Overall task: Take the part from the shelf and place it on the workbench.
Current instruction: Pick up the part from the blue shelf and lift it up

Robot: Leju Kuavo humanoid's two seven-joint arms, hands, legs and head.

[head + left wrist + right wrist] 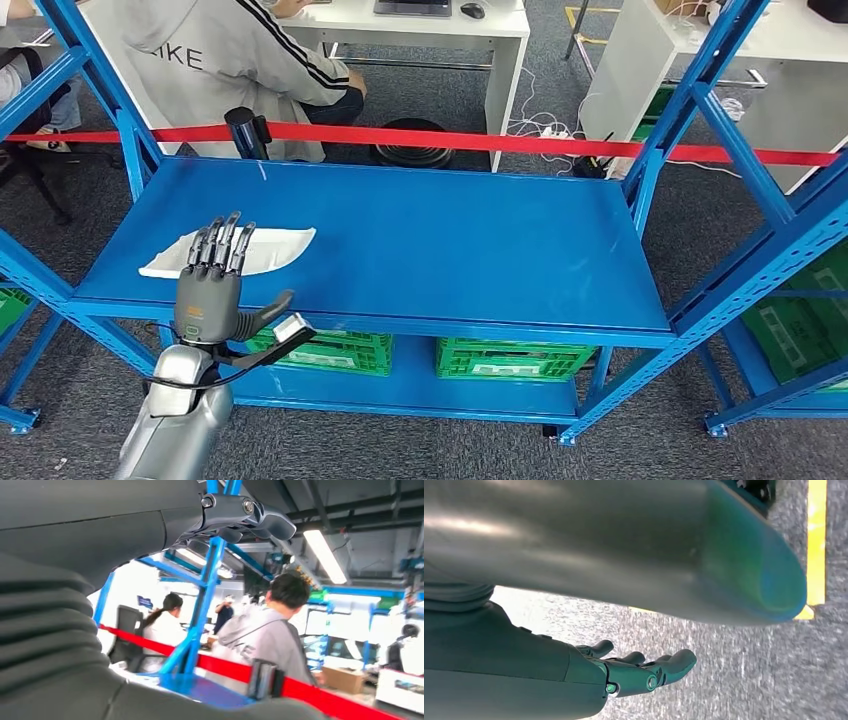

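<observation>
My left robot hand hovered spread, holding nothing, at the shelf's front-left edge, fingertips over the white part; I judged sliding under its near edge best.

My right robot hand hung loosely curled, holding nothing.

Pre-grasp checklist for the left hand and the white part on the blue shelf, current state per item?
1. Flat white part lying on the blue metal shelf: ok.
2. Left hand empty, fingers apart: ok.
3. Left hand's fingers reach over the part's near edge: ok.
4. Contact between fingers and part: cannot tell.
5. Right hand empty, hanging over grey carpet: ok.
6. Person in grey hoodie sits behind the red barrier tape, apart from the shelf: ok.
</observation>
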